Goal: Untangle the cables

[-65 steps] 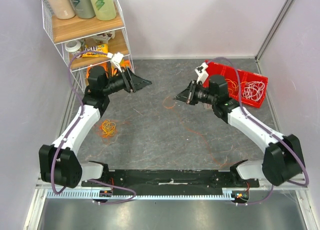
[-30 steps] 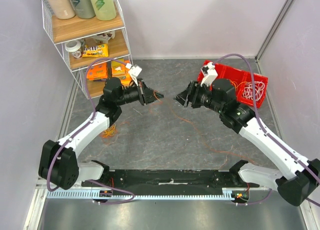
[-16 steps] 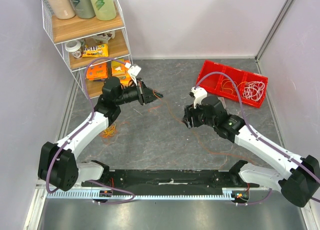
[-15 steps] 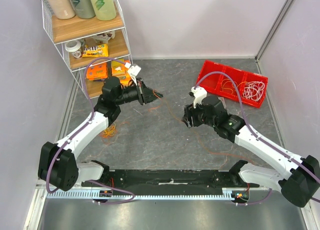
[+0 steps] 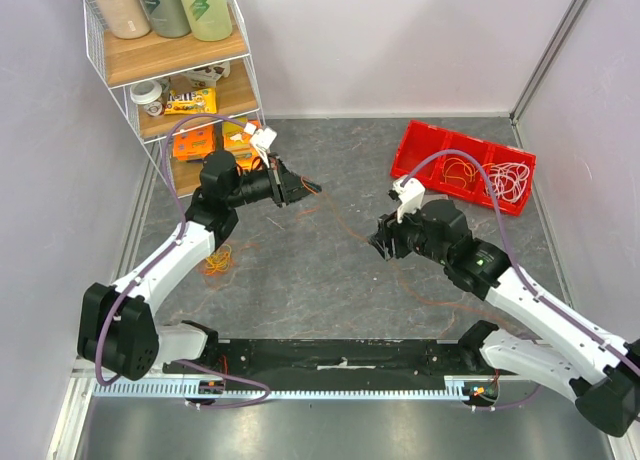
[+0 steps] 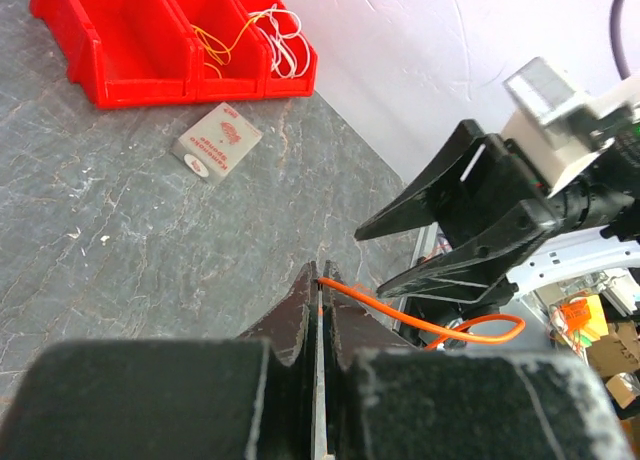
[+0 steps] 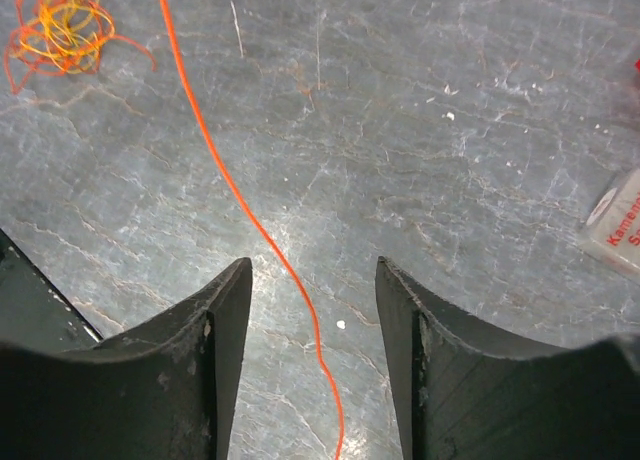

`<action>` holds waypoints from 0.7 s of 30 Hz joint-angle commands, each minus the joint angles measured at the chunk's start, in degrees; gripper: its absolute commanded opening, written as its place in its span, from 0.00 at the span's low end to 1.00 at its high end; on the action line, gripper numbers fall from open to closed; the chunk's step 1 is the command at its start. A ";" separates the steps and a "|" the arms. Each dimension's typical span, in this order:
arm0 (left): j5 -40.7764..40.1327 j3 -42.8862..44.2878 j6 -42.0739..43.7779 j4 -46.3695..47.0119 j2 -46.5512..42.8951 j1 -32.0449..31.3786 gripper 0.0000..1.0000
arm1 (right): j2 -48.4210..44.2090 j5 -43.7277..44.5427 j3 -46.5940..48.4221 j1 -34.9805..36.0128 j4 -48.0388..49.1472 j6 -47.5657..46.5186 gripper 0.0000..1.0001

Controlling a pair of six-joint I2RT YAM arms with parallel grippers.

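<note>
Far left, a small orange-and-yellow tangle [image 5: 215, 257] lies on the grey table [image 5: 300, 290]. The left gripper [image 6: 318, 276] is up off the surface, pinched tight on one orange cable [image 6: 440, 328]. That strand trails rightward, apparently running beneath the right gripper [image 7: 312, 270], whose jaws gape wide and grip nothing. Far right, yellow cables [image 5: 460, 170] and white cables [image 5: 508, 180] sit in the red bin [image 5: 425, 160].

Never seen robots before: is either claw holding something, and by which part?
The left gripper pinches a thin orange cable, seemingly near one end. The right gripper is open, holding nothing.
</note>
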 commanded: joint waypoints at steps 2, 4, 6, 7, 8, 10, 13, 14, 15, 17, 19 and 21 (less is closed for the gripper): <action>1.38 2.08 -1.26 2.02 0.18 0.14 0.02 | 2.75 -1.98 -1.38 0.15 1.98 -1.62 0.57; 1.55 2.08 -1.17 2.02 0.18 0.14 0.02 | 3.10 -2.51 -1.56 0.15 3.12 -1.53 0.56; 1.64 2.17 -1.26 2.02 0.09 0.14 0.02 | 4.06 -2.51 -1.38 0.15 3.65 -1.62 0.53; 1.81 2.17 -1.17 2.02 0.00 0.14 0.02 | 4.76 -3.12 -1.29 0.15 3.65 -1.71 0.53; 1.73 2.17 -1.17 2.02 -0.26 0.23 0.02 | 5.38 -4.17 -1.21 0.15 3.65 -1.62 0.53; 1.55 2.17 -0.91 1.93 -0.52 0.23 0.02 | 6.00 -6.19 -1.47 0.33 4.35 -1.10 0.52; 1.47 2.26 -1.00 1.76 -0.53 0.32 0.02 | 5.12 -6.38 -2.69 0.42 4.97 -0.22 0.53; 1.55 2.26 -1.00 1.76 -0.70 0.58 0.02 | 4.95 -6.03 -2.96 0.42 4.88 -0.13 0.53; 1.55 2.26 -1.17 1.76 -0.79 0.67 0.02 | 4.77 -5.59 -3.22 0.51 5.14 0.31 0.52; 1.64 2.26 -1.52 1.85 -1.14 0.84 0.02 | 5.12 -4.19 -3.14 0.51 5.93 0.75 0.43; 1.64 2.17 -1.52 2.11 -1.49 0.84 0.02 | 5.64 -3.39 -2.35 0.42 7.51 1.54 0.36; 1.73 2.08 -1.52 2.37 -1.84 0.76 0.02 | 6.96 -4.79 -1.65 0.42 10.49 2.33 0.29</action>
